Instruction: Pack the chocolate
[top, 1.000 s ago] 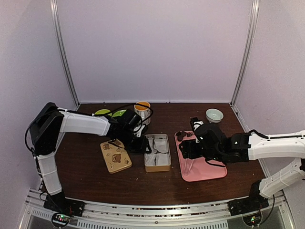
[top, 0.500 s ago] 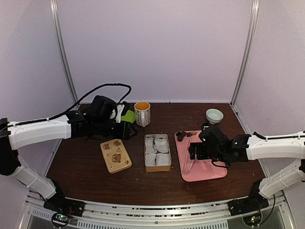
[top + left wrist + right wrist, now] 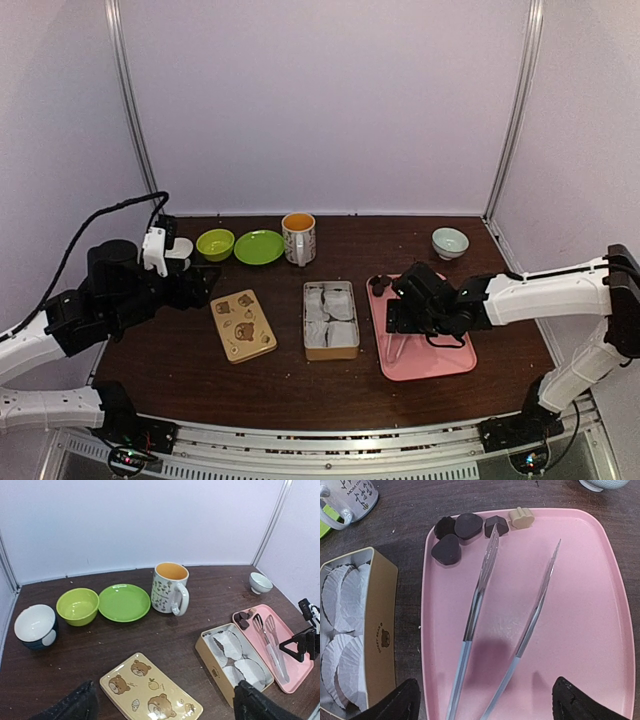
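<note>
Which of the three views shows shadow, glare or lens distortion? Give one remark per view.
Right wrist view: a soft shadow lies on the pink tray between the arms of the tongs, whose metal glints. Left wrist view: the table shows a slightly bowed back edge, wide-angle distortion. Top external view: even, soft light, detail slightly blurred.

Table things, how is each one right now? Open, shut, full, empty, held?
tin: open, lid off
paper cups: in the tin, empty
lid: lying flat beside the tin, bears up
chocolates: on the pink tray, not packed
tongs: lying on the tray, arms apart, not held
mug: upright
left gripper: open, empty
right gripper: open, empty, above the tongs
</note>
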Action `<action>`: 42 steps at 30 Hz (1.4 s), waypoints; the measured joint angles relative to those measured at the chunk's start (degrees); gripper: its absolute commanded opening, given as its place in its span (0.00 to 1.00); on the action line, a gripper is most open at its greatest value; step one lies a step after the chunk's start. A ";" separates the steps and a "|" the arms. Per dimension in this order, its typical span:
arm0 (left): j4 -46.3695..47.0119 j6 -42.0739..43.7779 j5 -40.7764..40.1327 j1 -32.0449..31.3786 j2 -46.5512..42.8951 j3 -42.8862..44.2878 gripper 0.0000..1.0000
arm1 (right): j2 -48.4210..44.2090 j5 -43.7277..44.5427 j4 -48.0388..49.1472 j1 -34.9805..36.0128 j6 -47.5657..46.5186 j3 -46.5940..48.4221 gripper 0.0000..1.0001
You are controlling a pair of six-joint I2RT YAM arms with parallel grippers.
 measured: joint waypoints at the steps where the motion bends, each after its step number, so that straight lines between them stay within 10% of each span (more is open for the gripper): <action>1: -0.33 0.76 -1.14 0.00 -1.77 -0.59 0.98 | 0.96 0.09 -0.07 0.00 0.33 0.66 0.91; 21: 2.80 6.38 -12.33 16.48 -7.08 -9.70 0.98 | 16.33 2.47 -4.76 -1.38 3.63 9.90 0.84; 31: 5.18 6.88 -11.61 24.83 3.61 -8.35 0.98 | 18.36 -0.46 -3.06 -3.02 4.00 9.79 0.47; 42: 11.41 11.87 -10.69 33.00 9.27 -5.84 0.98 | 14.16 -1.20 -4.33 -3.23 1.64 8.17 0.33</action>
